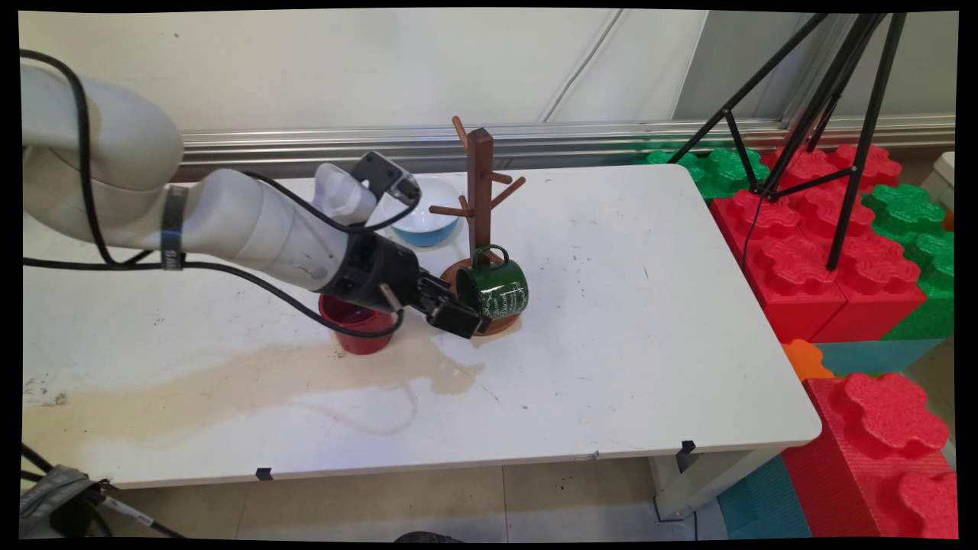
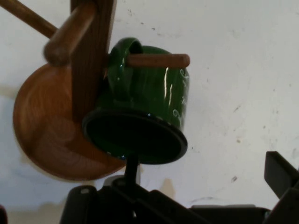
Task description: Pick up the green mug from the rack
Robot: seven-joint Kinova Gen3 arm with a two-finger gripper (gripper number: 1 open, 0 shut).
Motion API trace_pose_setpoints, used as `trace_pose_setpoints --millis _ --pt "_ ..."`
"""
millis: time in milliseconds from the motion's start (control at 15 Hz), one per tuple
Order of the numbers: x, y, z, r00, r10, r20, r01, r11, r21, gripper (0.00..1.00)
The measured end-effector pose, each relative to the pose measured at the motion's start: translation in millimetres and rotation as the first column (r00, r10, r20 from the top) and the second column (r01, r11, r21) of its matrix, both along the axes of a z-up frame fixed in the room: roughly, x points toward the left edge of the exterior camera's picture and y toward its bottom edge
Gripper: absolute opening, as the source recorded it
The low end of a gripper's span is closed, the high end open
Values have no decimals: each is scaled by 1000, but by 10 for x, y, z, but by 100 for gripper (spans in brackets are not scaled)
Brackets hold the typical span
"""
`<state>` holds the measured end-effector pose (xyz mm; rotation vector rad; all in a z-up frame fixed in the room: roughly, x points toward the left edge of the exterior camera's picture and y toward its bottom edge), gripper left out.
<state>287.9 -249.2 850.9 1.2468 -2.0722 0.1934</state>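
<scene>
Green mug [image 1: 497, 289] hung by its handle on a low peg of the wooden mug tree [image 1: 480, 200], tilted, rim toward the gripper [image 1: 458, 315]. Gripper sat just beside the rim, above the tree's round base [image 2: 44, 135]; one finger [image 2: 131, 169] reached the rim, another [image 2: 281, 173] stood well apart, so spread wide, gripping nothing. Red cup [image 1: 357, 327] stood below the wrist, blue bowl [image 1: 425, 221] behind, all on the stained white table [image 1: 649, 305].
</scene>
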Motion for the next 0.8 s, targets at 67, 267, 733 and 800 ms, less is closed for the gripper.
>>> trace_pose_setpoints --millis 67,267,733,800 --pt "-18 -3 -15 1000 6 -2 -6 1000 0 100" --pt "-100 -8 -92 999 35 -10 -35 999 -1 100" --pt "-241 11 -213 996 82 -20 -82 997 -4 100" --pt "-257 14 -226 996 89 -21 -89 996 -5 100"
